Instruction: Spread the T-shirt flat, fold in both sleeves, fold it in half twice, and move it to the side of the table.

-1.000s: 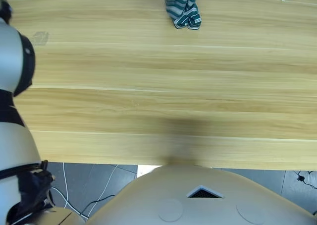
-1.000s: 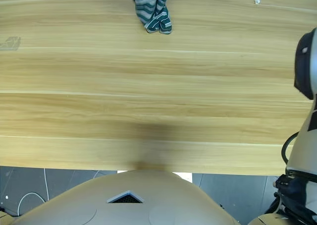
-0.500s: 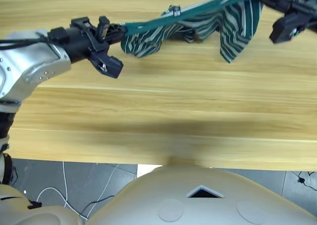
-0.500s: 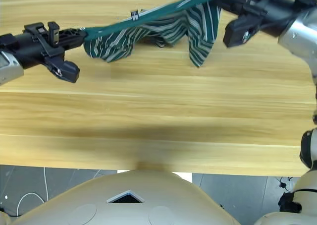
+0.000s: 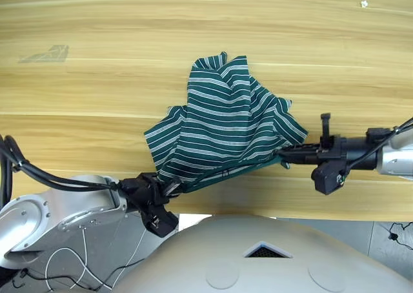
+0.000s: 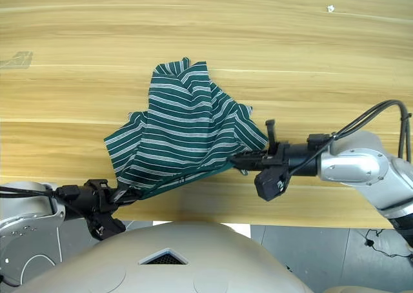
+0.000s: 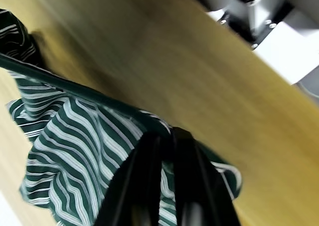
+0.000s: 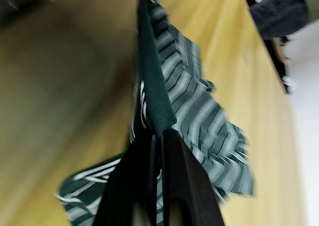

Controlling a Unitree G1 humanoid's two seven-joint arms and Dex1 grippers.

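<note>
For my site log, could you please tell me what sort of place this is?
Likely a robot test lab: a wooden table, loose cables on the grey floor, and a striped T-shirt.

The T-shirt (image 5: 222, 128) is dark green with thin white stripes; its edge band is plain green. The table (image 5: 129, 22) is light yellowish wood, streaked with grain and pale lines. The left gripper (image 5: 169, 188) and right gripper (image 5: 284, 154) are black.

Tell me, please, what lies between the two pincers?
The T-shirt collar, stretched from left pincer to right pincer, as the left eye view shows.
</note>
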